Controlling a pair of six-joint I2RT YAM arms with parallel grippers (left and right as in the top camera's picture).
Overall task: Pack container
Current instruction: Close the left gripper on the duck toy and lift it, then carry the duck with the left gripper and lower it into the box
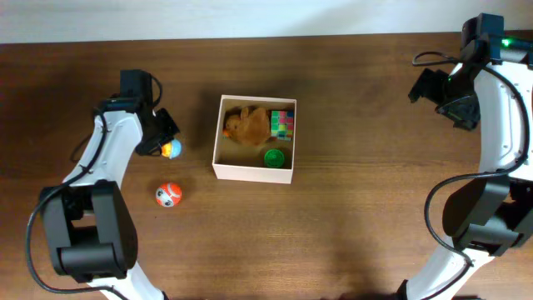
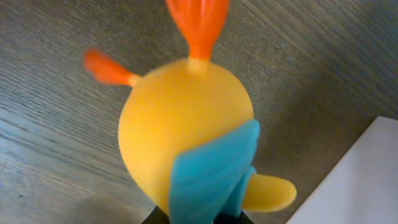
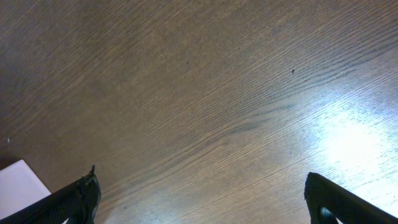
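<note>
One yellow toy (image 2: 186, 130) — clamped in left end effector (image 1: 170, 148) | container (image 1: 254, 173) near

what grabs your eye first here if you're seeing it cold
A round yellow toy with orange and blue bits fills the left wrist view, gripped in the left jaws just left of the box. That white box sits in the middle, holding a brown plush, a multicoloured cube and a green round piece. An orange-and-white ball lies loose on the table, nearer the left arm's base.
</note>
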